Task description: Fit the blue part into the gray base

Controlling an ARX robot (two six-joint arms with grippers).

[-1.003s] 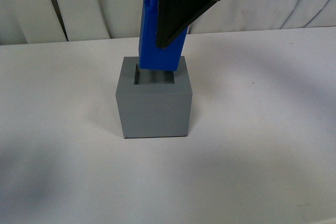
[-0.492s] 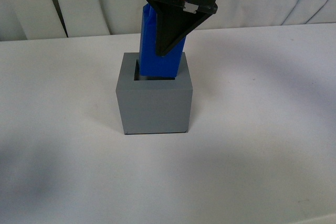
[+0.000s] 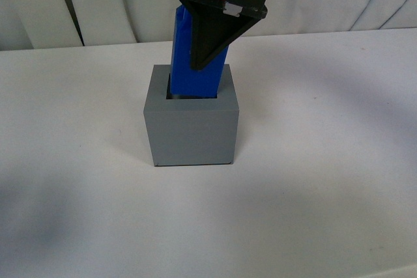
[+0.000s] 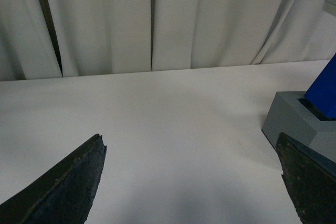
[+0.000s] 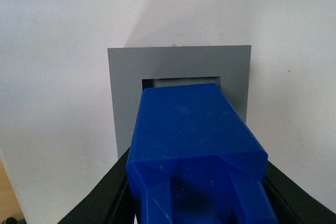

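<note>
The gray base [image 3: 191,131] stands on the white table in the middle of the front view. The blue part [image 3: 183,63] is upright, its lower end just above the base's square recess. My right gripper [image 3: 207,50] is shut on the blue part's upper half from above. In the right wrist view the blue part [image 5: 189,129] fills the space between the black fingers [image 5: 102,195] and covers most of the recess of the base [image 5: 126,77]. My left gripper [image 4: 191,182] is open and empty, low over the table; the base [image 4: 289,119] and blue part [image 4: 325,90] show at that view's edge.
The white table [image 3: 326,128] spreads all round the base. White curtains [image 3: 98,4] hang behind the table's far edge. A dark gap in the curtains [image 4: 152,22] shows in the left wrist view.
My right gripper has lowered the blue part: a second ago its lower end hung higher above the recess, now it hangs just above it. The base has not moved.
</note>
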